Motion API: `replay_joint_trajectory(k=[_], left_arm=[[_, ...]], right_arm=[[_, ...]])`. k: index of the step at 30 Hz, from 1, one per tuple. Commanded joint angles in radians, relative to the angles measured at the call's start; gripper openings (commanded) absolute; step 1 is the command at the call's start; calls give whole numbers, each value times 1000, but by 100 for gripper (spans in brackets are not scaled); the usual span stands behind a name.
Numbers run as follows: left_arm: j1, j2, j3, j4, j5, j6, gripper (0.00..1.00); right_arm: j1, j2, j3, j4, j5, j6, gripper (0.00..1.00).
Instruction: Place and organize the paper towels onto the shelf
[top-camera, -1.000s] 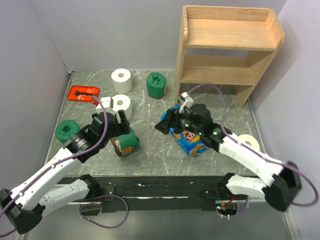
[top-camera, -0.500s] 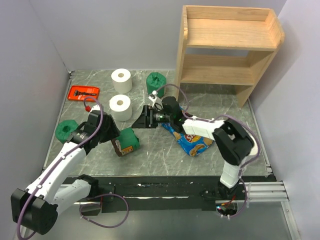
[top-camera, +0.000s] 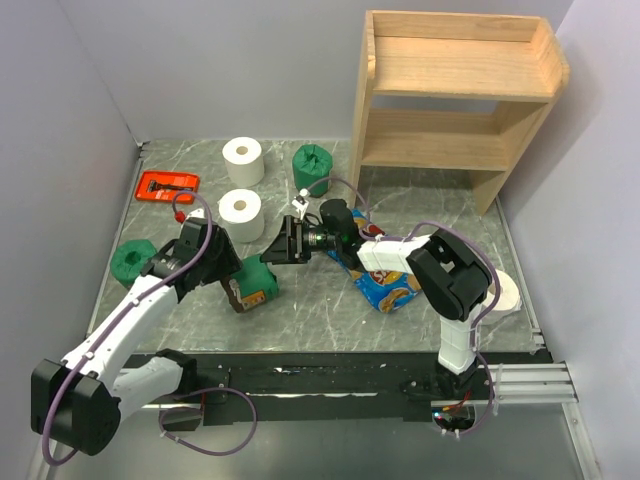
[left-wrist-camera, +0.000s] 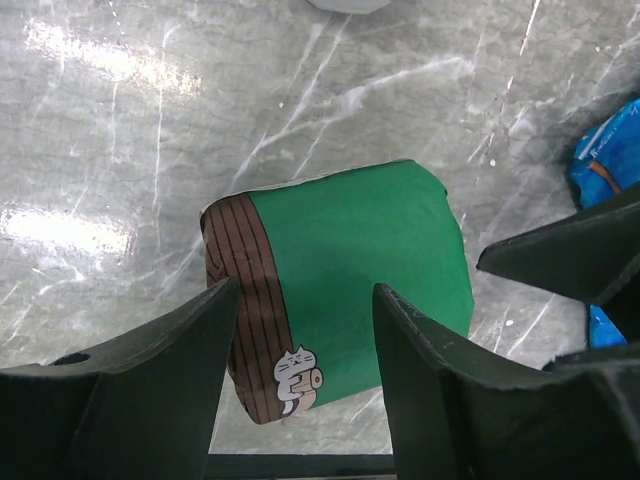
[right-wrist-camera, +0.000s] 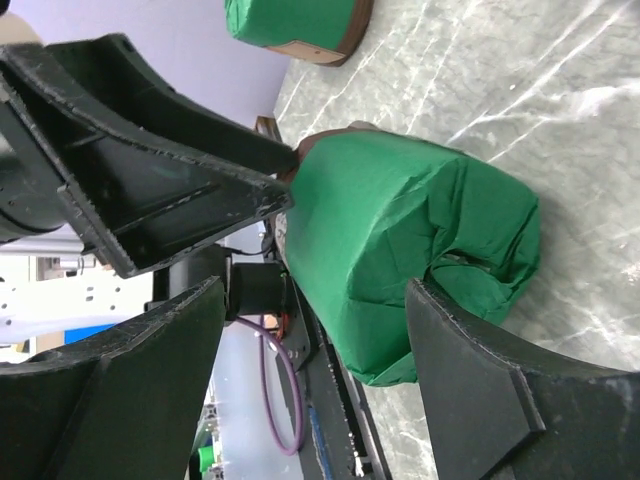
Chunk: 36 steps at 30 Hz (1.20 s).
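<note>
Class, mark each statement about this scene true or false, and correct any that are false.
1. No roll sits on the shelf yet. True.
2. The green roll between the two arms stands upright. False: it lies on its side, with its brown base turned sideways.
3. The left tool and the right tool are both open, with that roll between their fingers. True.
4. The blue chip bag lies on the shelf's lower tier. False: it lies on the table, partly under the right arm.
</note>
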<state>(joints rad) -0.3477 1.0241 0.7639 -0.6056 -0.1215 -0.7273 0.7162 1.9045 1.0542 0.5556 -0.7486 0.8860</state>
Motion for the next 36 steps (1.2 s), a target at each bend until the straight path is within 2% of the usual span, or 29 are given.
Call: replay_joint_trajectory(k=[1,5,12,16,22,25,29,33,36], left_arm=[[4,5,-8,15,-15,-20,63],[4,17,-12,17,-26,-32,61],[4,39,-11,17,-17,-31,61],[4,42,-11,13,-17,-35,60],[3,48,-14,17,3,-35,58],[1,56,-9,17,10,-32,57],[1,56,-8,15,11,-31,56],[1,51,-5,13,14,-29,56],[1,54,6,6,13,-26,57]], right_arm=[[25,17,9,32,-6,-16,80],[45,30,15,-17,37,-45,81],[71,57,4,39,23,-12,83],[72,82,-13,154,-9,59,83],[71,113,-33,231,-28,109,81],[71,116,-37,256,-37,119,77],[68,117,-65,326,-46,140,62],[57,123,-98,461,-58,194,53],[54,123,-114,487,-55,205,45]])
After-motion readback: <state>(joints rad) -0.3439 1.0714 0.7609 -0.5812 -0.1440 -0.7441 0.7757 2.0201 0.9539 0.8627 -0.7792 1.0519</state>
